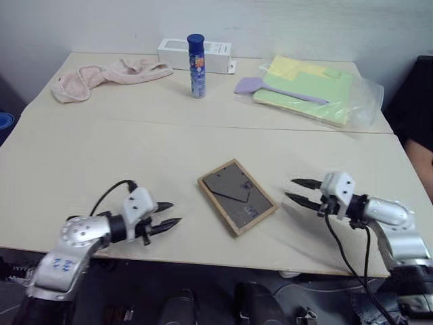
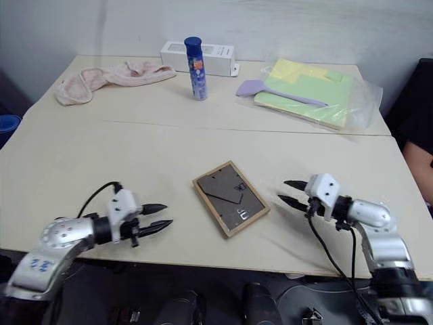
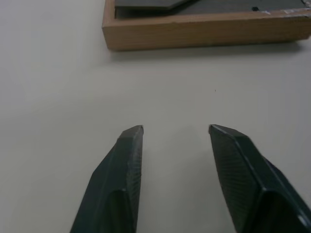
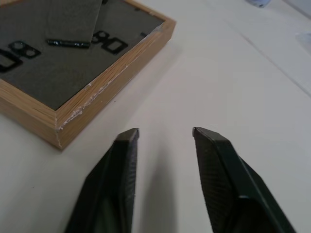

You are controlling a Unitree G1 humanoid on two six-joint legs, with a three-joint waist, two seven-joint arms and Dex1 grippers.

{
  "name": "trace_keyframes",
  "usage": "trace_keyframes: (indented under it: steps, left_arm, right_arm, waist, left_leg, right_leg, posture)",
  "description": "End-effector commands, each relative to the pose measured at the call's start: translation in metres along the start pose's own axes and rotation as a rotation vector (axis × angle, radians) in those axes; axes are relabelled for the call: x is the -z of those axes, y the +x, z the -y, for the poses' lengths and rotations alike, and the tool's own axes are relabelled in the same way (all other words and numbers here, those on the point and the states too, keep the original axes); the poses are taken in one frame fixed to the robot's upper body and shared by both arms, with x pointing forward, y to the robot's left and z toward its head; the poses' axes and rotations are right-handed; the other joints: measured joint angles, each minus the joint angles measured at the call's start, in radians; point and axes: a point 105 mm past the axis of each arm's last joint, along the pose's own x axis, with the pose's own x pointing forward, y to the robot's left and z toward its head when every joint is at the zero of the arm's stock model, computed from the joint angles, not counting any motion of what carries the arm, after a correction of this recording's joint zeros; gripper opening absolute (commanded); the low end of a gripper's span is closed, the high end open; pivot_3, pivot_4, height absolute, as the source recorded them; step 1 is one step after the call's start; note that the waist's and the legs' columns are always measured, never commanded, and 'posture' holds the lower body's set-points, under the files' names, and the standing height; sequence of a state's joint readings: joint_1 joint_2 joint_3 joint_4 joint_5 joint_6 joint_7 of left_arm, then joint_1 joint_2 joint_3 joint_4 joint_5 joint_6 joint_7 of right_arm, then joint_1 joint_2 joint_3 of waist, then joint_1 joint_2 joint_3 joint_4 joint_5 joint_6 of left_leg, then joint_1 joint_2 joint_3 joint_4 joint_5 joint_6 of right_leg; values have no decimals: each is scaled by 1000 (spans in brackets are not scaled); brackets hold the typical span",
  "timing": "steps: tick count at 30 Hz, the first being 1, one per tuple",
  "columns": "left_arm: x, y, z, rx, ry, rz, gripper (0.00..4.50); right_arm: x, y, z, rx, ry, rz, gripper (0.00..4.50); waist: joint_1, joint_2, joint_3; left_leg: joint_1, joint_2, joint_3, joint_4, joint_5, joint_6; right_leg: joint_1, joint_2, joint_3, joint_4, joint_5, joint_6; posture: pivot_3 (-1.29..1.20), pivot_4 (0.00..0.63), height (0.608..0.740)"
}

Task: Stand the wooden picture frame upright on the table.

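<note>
The wooden picture frame (image 1: 237, 196) lies flat on the table (image 1: 101, 149), near its front edge, dark back and fold-out stand facing up. My left gripper (image 1: 169, 215) hovers to the frame's left, fingers open and pointing at it, nothing between them. On the frame's right, my right gripper (image 1: 299, 191) points toward it, also open and empty. The left wrist view shows the frame's light-wood edge (image 3: 204, 31) a short way beyond the fingertips (image 3: 131, 145). In the right wrist view a frame corner (image 4: 63, 131) sits just ahead of the fingers (image 4: 214, 145).
At the back of the table lie a pink towel (image 1: 101, 76), a white box (image 1: 196, 55), an upright blue can (image 1: 196, 66), and a purple spatula (image 1: 270, 89) on green and yellow sheets (image 1: 311, 91) in a plastic bag. A seam (image 1: 203, 125) crosses the tabletop.
</note>
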State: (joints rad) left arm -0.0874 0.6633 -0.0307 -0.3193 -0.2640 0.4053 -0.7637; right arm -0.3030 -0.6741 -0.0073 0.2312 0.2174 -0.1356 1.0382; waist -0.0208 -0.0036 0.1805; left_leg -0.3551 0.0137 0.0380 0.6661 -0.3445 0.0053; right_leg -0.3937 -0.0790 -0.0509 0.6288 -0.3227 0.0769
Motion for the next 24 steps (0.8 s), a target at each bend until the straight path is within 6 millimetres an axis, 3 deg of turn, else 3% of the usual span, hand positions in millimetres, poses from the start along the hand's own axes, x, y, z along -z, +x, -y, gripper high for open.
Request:
trace_keyframes:
  steps: [1, 3, 8, 18, 24]
  left_arm:
    - [1, 16, 1, 11, -9, -16, 793]
    - [0, 30, 5, 38, -31, -15, 254]
    - [-5, 48, 7, 63, -15, -19, 254]
    - [-17, 59, -18, 1, -16, 7, 254]
    - [-15, 60, -22, -18, -31, 1, 254]
  right_arm:
    - [-2, 9, 2, -18, -28, 11, 376]
    - [2, 19, -3, -60, -16, -10, 0]
    - [-8, 33, -19, -118, -16, 28, 0]
    - [-13, 27, -56, -170, 20, 16, 0]
    - [-15, 27, -69, -167, 48, 3, 0]
  waist:
    - [-1, 0, 0]
    - [-2, 0, 0]
    - [-2, 0, 0]
    - [17, 0, 0]
    - [19, 0, 0]
  left_leg:
    - [0, 0, 0, 0, 0, 0]
    - [0, 0, 0, 1, 0, 0]
    - [0, 0, 0, 2, 0, 0]
    - [0, 0, 0, 4, 1, 0]
    - [0, 0, 0, 4, 1, 0]
  right_leg:
    - [0, 0, 0, 1, 0, 0]
    - [0, 0, 0, 1, 0, 0]
    - [0, 0, 0, 7, 0, 1]
    - [0, 0, 0, 7, 0, 1]
    - [0, 0, 0, 7, 0, 1]
  posture:
    - [0, 150, 740]
    - [0, 150, 740]
    - [0, 150, 740]
    - [0, 150, 740]
    - [0, 150, 740]
